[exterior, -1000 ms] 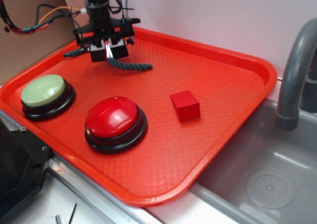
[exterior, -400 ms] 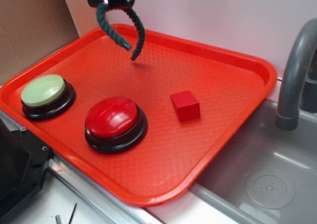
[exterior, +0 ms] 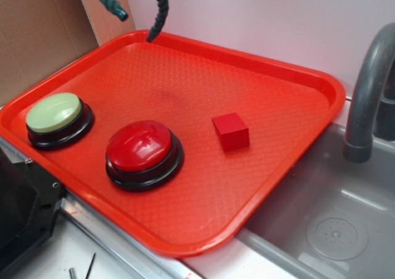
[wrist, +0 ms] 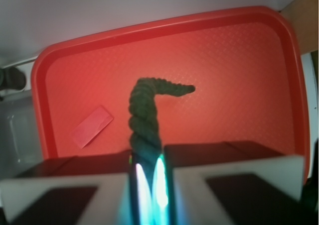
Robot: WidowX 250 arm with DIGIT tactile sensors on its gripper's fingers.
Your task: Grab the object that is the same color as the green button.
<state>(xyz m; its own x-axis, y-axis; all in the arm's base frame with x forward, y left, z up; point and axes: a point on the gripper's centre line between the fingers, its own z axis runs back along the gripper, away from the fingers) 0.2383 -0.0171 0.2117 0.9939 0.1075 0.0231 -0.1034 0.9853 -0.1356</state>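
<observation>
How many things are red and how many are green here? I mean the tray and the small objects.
Red: 3, the tray, red button, cube.
Green: 2, the green button, rope held by the gripper.
Total: 5.

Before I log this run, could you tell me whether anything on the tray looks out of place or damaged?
Nothing stands out. The green button, red button and red cube sit upright and apart on the tray. The rope hangs above it, pinched in the gripper.
</observation>
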